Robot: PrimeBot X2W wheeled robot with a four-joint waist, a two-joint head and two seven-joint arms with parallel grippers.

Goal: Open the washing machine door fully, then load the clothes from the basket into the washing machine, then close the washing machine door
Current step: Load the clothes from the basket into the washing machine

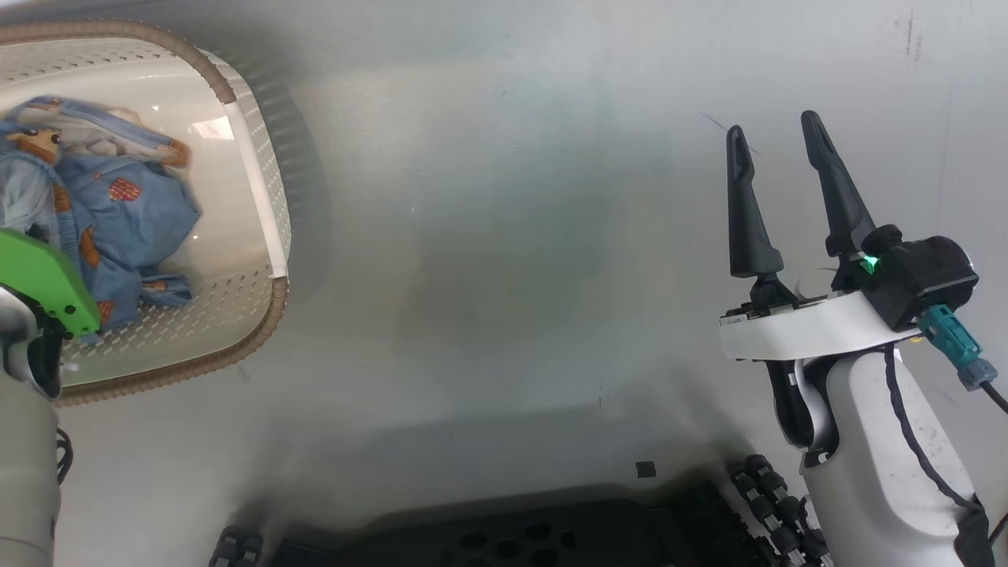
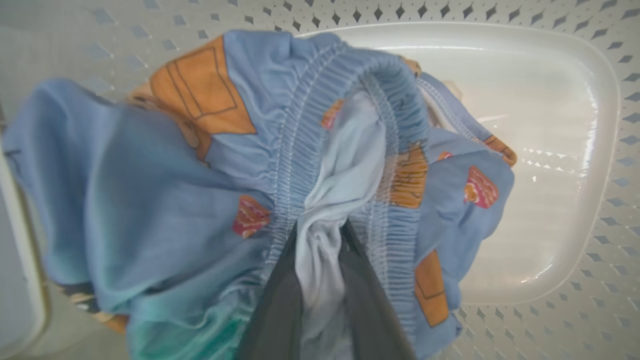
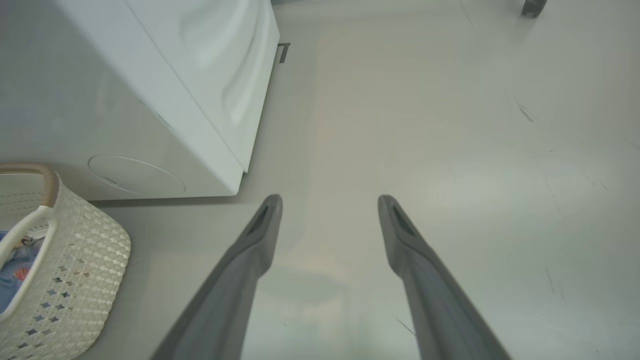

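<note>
one small bundle of clothes (image 2: 150, 190) lies inside one cream plastic basket (image 1: 205, 323), which stands on a pale grey floor (image 1: 512, 236) at the upper left of the head view. the clothes are soft light blue fabric, crumpled, with several orange printed patches and a few small red ones, a gathered elastic band of ribbed blue stitching, and a paler, almost white lining that shows through the opening. the basket is a rounded rectangle with diamond-shaped holes in its sides, a glossy solid bottom, a brown woven-look rim, and one pale handle bar along the side nearest the middle of the head view. the left gripper (image 2: 320, 230) reaches down into the basket, and its two dark fingers (image 2: 277, 305) are closed together on a fold of the pale lining, pinching the clothes between them. the bundle hangs around the fingers, with the basket bottom bare beside it. the right gripper (image 1: 773, 124) is at the lower right of the head view, well apart from the basket, over bare floor, its two long dark fingers spread wide with nothing between them. in the right wrist view, one white washing machine (image 3: 100, 100) stands just beside the basket, showing a plain white side, a moulded panel, and a faint round cover low on its face.
</note>
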